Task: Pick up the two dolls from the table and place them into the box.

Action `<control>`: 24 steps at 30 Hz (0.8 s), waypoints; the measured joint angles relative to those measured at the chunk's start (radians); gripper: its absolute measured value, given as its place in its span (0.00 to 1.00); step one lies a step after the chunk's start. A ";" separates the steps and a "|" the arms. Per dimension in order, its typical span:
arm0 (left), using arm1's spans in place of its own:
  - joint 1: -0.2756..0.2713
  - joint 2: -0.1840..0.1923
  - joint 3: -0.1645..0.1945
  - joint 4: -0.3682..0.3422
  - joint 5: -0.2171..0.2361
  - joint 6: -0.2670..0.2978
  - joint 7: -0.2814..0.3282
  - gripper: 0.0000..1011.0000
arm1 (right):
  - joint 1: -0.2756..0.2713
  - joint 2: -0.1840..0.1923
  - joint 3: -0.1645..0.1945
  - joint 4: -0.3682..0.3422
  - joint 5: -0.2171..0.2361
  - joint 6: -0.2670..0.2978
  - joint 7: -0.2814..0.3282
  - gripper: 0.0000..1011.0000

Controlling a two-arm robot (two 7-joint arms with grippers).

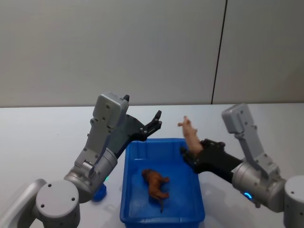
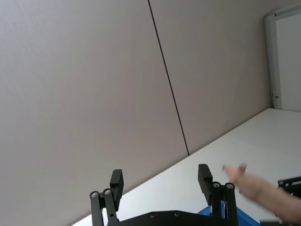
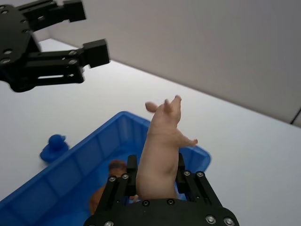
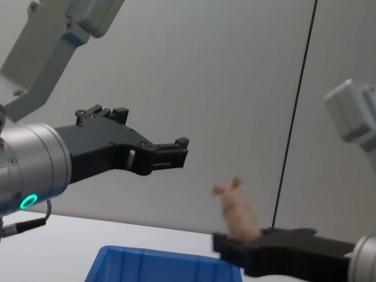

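My right gripper [image 1: 189, 153] is partly open around the lower body of the pale pink doll [image 1: 189, 133], holding it upright above the far right rim of the blue box [image 1: 161, 219]. From the wrist, the pink doll [image 3: 162, 148] stands up from between the gripper's fingers over the box [image 3: 94, 137]. The reddish-brown doll [image 1: 156, 183] lies on the box floor. My left gripper [image 1: 155, 122] hangs open and holds nothing, in the air above the box's far left corner. From the chest, the left gripper [image 4: 174, 154] is higher than the pink doll [image 4: 237, 211].
A small blue toy duck [image 1: 99, 192] sits on the white table [image 1: 42, 137] just left of the box. A grey wall with a dark vertical seam [image 1: 218, 52] rises behind the table. Bare tabletop lies to the left, right and behind the box.
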 joint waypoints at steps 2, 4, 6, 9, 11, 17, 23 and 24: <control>0.000 0.000 0.000 0.000 0.000 0.000 0.000 0.99 | 0.007 -0.006 -0.006 0.007 0.003 0.028 0.022 0.44; 0.000 0.000 0.000 0.000 0.000 0.000 0.000 0.99 | 0.013 -0.011 -0.011 0.013 0.005 0.045 0.039 0.49; 0.000 0.000 0.000 0.000 0.000 0.000 0.000 0.99 | 0.021 -0.018 -0.017 0.021 0.007 0.071 0.060 0.60; 0.000 0.000 0.000 0.000 0.000 0.000 0.000 0.99 | 0.034 -0.028 -0.027 0.036 0.009 0.110 0.091 0.69; 0.000 0.000 0.000 0.000 0.000 0.000 0.000 0.99 | 0.040 -0.033 -0.032 0.043 0.010 0.128 0.104 0.73; 0.000 0.000 0.000 0.000 0.000 0.000 0.000 0.99 | 0.064 -0.048 -0.043 0.066 0.018 0.200 0.156 0.90; 0.000 0.000 0.000 0.000 0.000 0.000 0.000 0.99 | 0.074 -0.048 -0.040 0.063 0.038 0.230 0.169 0.99; 0.000 0.000 0.000 0.000 0.000 0.000 0.000 0.99 | 0.074 -0.047 -0.039 0.061 0.040 0.230 0.169 0.99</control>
